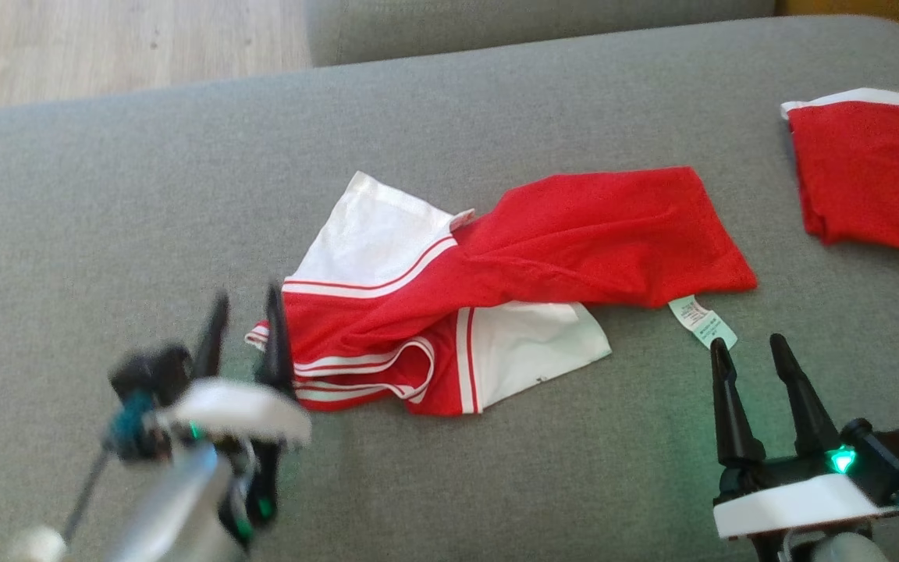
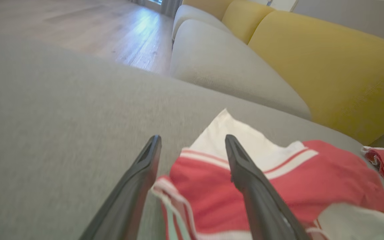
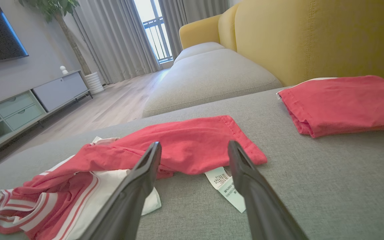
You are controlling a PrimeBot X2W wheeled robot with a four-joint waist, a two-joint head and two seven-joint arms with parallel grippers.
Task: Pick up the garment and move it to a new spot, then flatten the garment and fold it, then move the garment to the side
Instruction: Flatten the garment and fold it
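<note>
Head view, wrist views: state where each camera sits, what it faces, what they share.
Head view: head-mounted, facing down at the garment on the grey cushion; left end effector, right end effector.
Left wrist view: on that wrist, along its fingers, over the garment's striped end.
Right wrist view: on that wrist, along its fingers, toward the label.
Shared: the garment.
</note>
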